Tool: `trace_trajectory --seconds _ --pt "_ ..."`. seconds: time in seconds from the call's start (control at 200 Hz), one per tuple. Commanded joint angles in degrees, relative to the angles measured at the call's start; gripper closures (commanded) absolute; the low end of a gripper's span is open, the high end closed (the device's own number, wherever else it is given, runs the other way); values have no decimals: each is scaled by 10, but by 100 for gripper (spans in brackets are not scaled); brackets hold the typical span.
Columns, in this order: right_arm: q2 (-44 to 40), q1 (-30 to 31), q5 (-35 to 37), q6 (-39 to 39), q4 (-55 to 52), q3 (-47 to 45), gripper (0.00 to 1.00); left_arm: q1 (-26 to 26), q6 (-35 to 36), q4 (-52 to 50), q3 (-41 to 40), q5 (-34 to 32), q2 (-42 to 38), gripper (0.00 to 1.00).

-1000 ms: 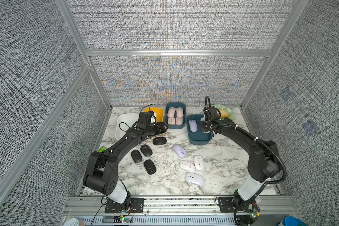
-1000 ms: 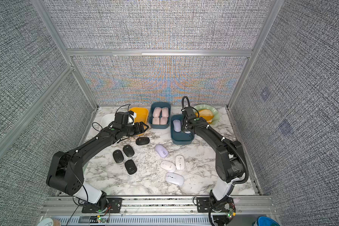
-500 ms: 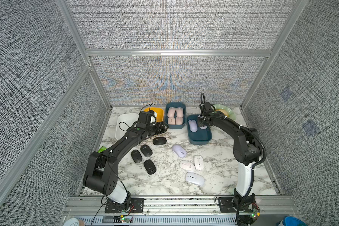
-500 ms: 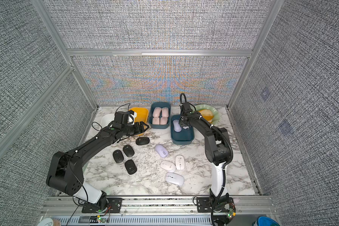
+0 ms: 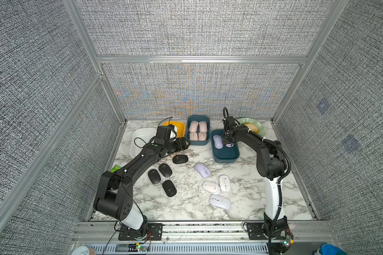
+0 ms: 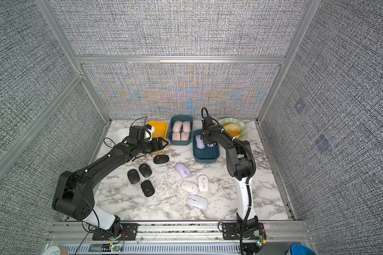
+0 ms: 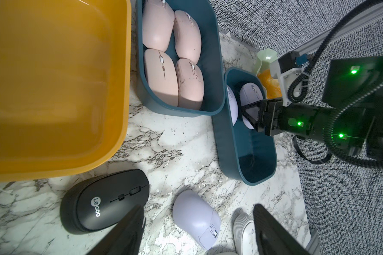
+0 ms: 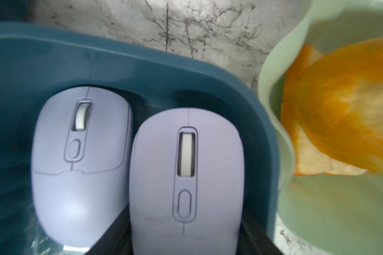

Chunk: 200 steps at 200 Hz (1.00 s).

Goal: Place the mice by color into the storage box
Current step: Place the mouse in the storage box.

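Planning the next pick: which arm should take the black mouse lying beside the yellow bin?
Left, I'd say. The left claw, open and empty, hovers right by that black mouse and the yellow bin, while the right claw is down in the teal bin, closed on a lilac mouse.

In both top views my right gripper (image 5: 227, 143) covers most of the lilac mouse (image 5: 230, 145) it straddles, inside the right-hand teal box (image 5: 224, 160). From the right wrist, that mouse's rear and my fingers (image 8: 115, 238) run off the edge, and the fingers are blurred. My left arm hides part of the white box (image 5: 142, 134). From the left wrist, my left gripper (image 7: 197, 207) shows only finger ends, and a white mouse (image 7: 244, 231) is cropped.
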Motion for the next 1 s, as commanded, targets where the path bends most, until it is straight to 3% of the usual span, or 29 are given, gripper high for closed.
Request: trace_trajectory --seconds 0.0,0.585,0.805,0.996 --pt "7 1 6 -2 -11 5 44 0 7 -3 4 -3 -5 21" --pt "-6 1 30 16 -31 21 33 0 8 -5 5 -3 -6 22" --pt "-106 28 31 33 -27 -18 34 0 14 -13 7 -28 -22 22" --pt "-228 106 50 63 15 -153 34 4 21 -22 2 -91 -58 22"
